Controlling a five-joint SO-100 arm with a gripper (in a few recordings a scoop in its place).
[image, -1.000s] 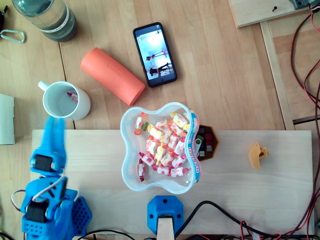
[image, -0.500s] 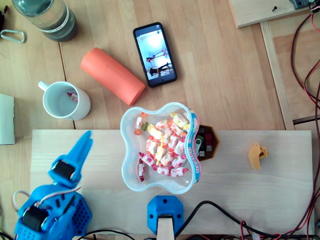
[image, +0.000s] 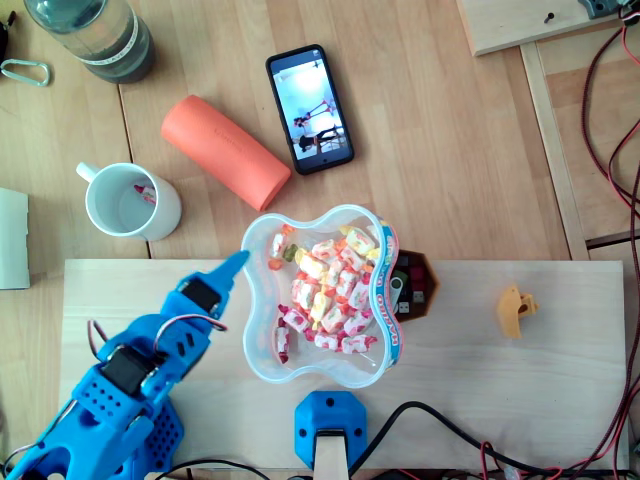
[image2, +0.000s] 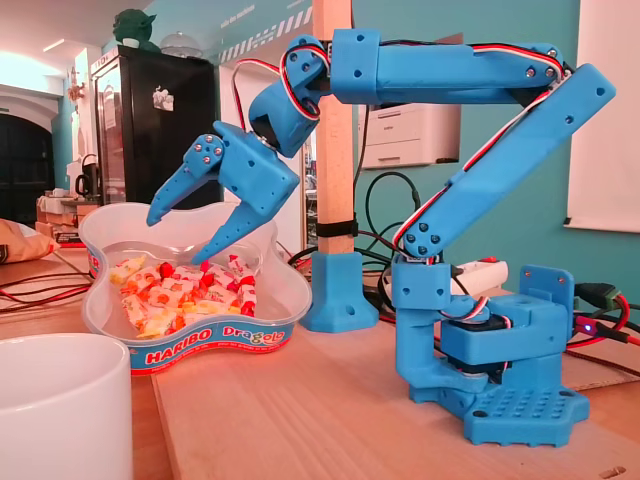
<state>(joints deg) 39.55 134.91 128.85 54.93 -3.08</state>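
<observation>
Teal wall (image2: 540, 220) behind, black cabinet (image2: 160, 110) at left, wooden post (image2: 333, 170) between, pale wooden tabletop (image2: 300, 400).

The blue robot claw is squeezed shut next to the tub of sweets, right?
No. The gripper is next to the tub of sweets, but it is open, not shut: the fixed view shows a wide gap between its two fingers.

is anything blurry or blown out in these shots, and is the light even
Overhead view: soft, even daylight with faint shadows, and the candy tub is sharp. Fixed view: the white mug in the near corner is out of focus and cropped, the wall at the far left is washed out, and the open gripper by the tub is crisp.
</observation>
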